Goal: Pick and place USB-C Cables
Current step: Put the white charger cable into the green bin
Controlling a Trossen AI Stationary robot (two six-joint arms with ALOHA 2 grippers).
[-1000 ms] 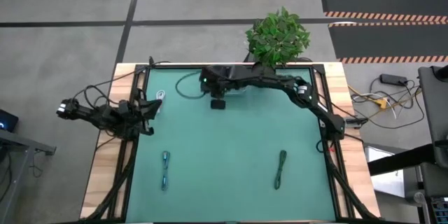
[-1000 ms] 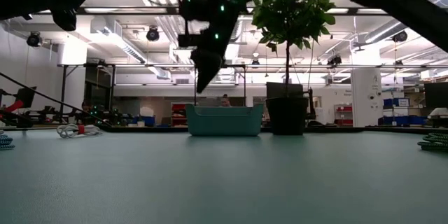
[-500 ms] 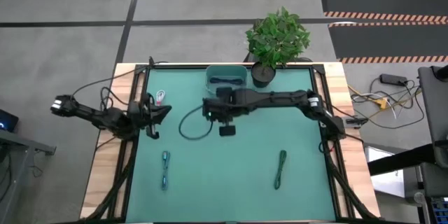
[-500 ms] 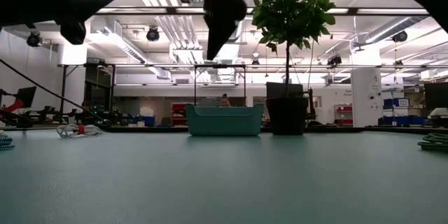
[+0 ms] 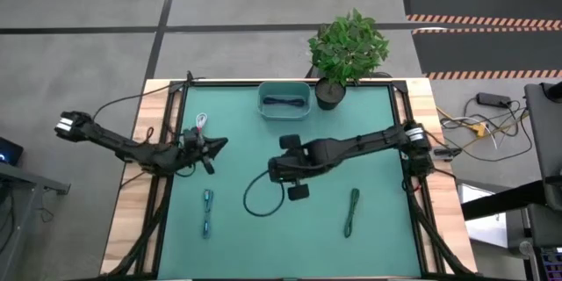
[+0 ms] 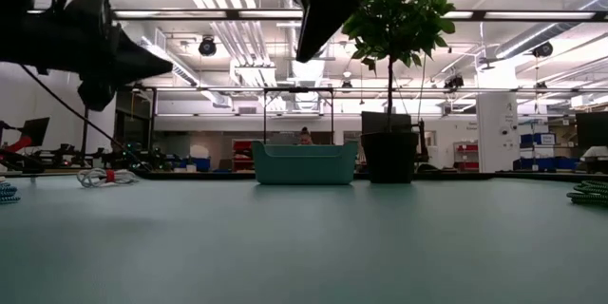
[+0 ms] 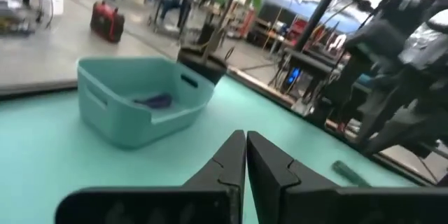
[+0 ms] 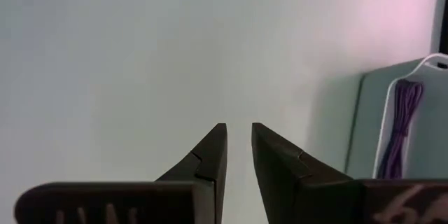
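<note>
Setting: an open workshop with strip lights, racks and benches beyond the table, grey floor around it.

Table [image 5: 263, 228]: green mat in a wooden frame, flat and matt, likely to give a lying cable some friction.

Potted plant [image 5: 349, 46]: stands at the far edge, just beside the bin.

Right arm: reaches in over the middle of the mat. The right gripper [image 8: 238, 147] hangs above bare mat, fingers a narrow gap apart with nothing between them.

Left arm: lies along the left edge. The left gripper [image 7: 246, 155] points toward the bin, fingers pressed together, empty.

Bin [image 5: 284, 101]: teal, open-topped, at the far centre of the mat. One dark blue-purple cable [image 5: 283, 103] already lies coiled inside.

Green cable [image 5: 351, 211]: a slim bundle lying straight on the near right of the mat, well apart from the right gripper.

Blue cable [image 5: 207, 212]: a similar bundle on the near left, near the left gripper's side.

White and red cable [image 5: 202, 121]: a small loose coil at the far left, just beside the left gripper.

Handling, as judged: each bundle looks light, soft and limp, so it should sag at both ends when lifted. A hold across the middle of the bundle, fingers straddling its width, seems soundest; an end grip risks the coil loosening. Thin against the mat, they call for a low, square approach.
</note>
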